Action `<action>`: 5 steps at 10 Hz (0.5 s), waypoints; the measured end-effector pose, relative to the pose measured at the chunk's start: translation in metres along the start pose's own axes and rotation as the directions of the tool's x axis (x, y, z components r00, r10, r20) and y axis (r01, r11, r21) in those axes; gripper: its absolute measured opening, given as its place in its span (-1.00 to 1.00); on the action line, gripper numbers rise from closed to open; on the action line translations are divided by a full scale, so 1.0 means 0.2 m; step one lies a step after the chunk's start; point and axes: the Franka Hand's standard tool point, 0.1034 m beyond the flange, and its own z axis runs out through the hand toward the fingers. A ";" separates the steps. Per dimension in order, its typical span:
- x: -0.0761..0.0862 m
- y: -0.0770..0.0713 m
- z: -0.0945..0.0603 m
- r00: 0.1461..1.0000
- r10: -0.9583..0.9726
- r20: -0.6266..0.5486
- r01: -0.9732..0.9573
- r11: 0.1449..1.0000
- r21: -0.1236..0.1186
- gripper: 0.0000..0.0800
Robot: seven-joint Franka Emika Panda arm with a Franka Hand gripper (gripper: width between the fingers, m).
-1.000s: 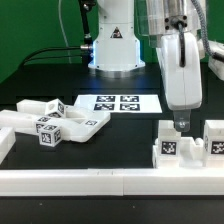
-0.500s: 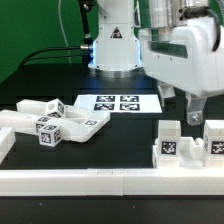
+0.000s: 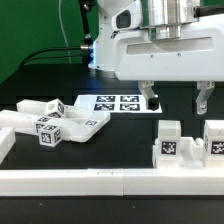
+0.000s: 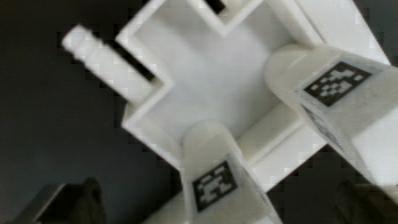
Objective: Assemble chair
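We see the end effector [image 3: 176, 98] released, jaws wide, gripping nothing, hovering over the table [image 3: 125, 140]. The chair piece [image 3: 188, 146] with two tagged posts sits at its 6 o'clock, not touching. The other chair parts [image 3: 50, 122] lie at 8 o'clock.

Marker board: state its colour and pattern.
White marker board printed with black square tags; exterior view.

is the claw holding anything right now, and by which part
Nothing is held. The claw hangs open above the white chair piece, not touching it.
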 end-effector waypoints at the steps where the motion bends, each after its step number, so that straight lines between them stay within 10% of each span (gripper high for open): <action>1: 0.00 0.00 0.00 0.999 -0.035 0.001 0.035 0.999 -0.001 0.62; 5: 0.01 0.08 0.05 0.788 -0.615 -0.028 0.614 0.789 -0.022 0.62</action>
